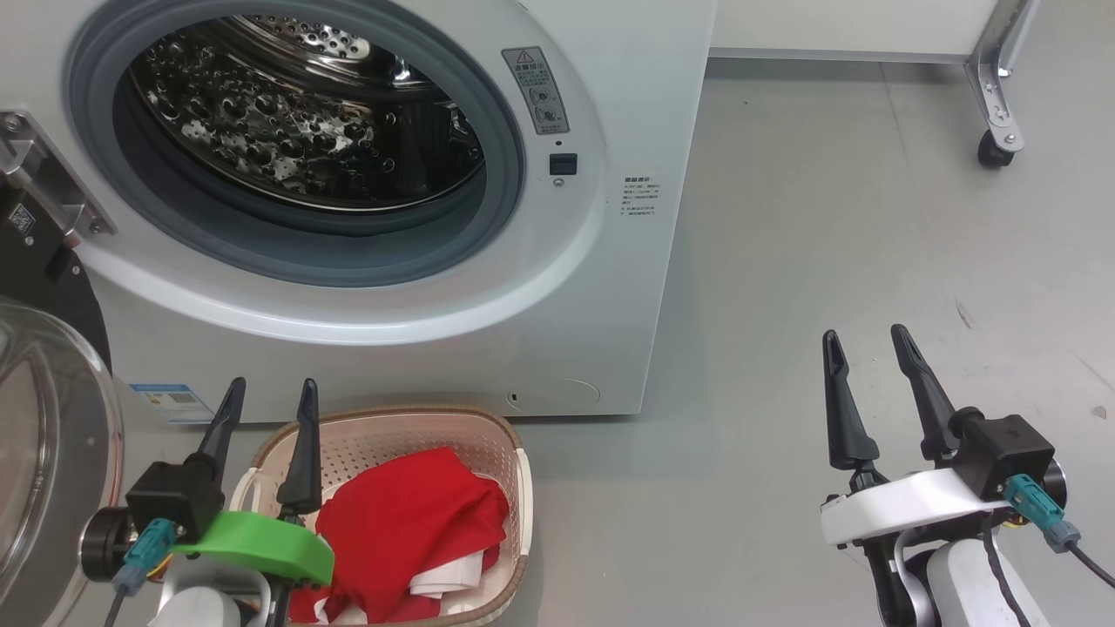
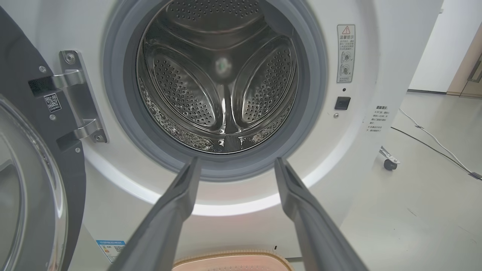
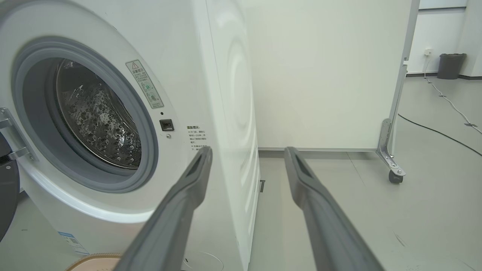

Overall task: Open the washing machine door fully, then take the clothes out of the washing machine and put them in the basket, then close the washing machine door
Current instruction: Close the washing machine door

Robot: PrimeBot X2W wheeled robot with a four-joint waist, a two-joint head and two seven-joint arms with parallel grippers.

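Note:
The white washing machine (image 1: 557, 287) stands with its porthole uncovered, and its steel drum (image 2: 222, 79) holds no cloth. Its door (image 1: 43, 453) hangs swung out at the left, glass bowl facing me. The red and white clothes (image 1: 409, 531) lie in the cream basket (image 1: 514, 461) on the floor just in front of the machine. My left gripper (image 1: 270, 392) is open above the basket's left edge, fingers pointing at the machine, nothing between them. Out over bare floor to the right, my right gripper (image 1: 867, 341) is open too and holds nothing.
A white panel on a metal leg with a caster (image 1: 993, 148) stands at the back right. In the right wrist view a dark cable (image 3: 440, 131) runs across the grey floor and a grey bin (image 3: 452, 66) stands by the far wall.

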